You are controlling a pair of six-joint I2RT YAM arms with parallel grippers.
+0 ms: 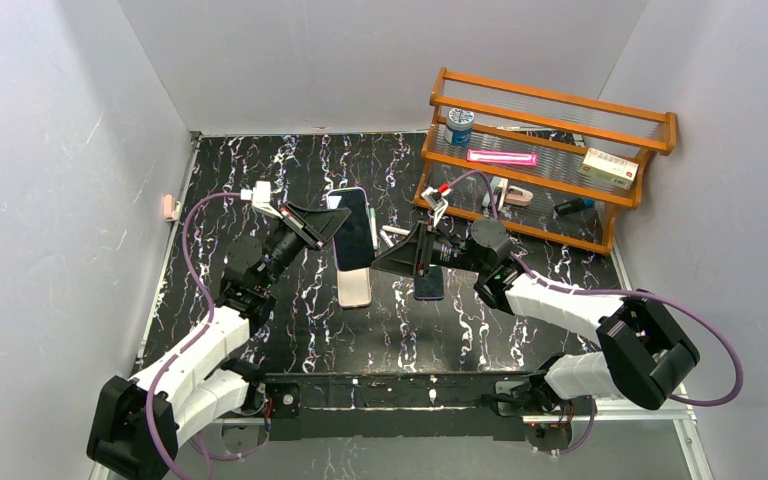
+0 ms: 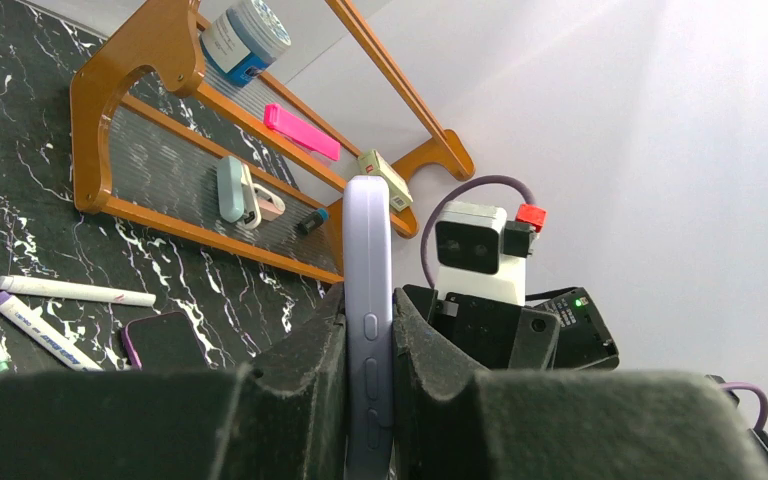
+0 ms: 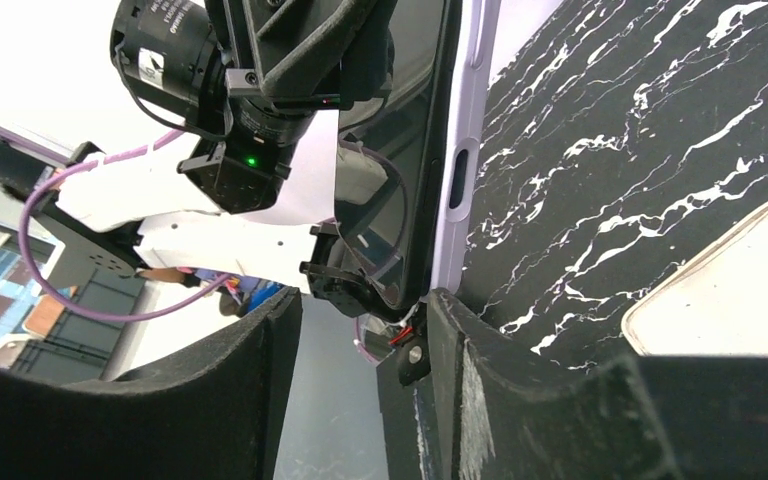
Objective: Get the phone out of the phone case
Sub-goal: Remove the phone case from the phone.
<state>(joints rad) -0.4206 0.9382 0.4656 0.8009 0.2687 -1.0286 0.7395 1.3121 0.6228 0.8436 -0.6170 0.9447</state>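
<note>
Extraction is not done yet, I judge. The left end effector (image 2: 369, 320) is clamped on the phone (image 1: 356, 228), which it holds above the surface (image 1: 260, 170) centre with the lavender case (image 2: 368, 230) on it. At its 3 o'clock the right end effector (image 3: 365, 310) is wide open, gripping nothing. The surface is black marbled, with a rack (image 1: 669, 132) at 2 o'clock and pale walls around.

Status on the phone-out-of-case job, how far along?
Done: the cased phone is lifted off the table, left jaws shut on it. In hand: right jaws stand open at one end of it, not gripping yet. Left: the separation itself. In the right wrist view the lavender case rims the dark screen, so the phone is not out.
</note>
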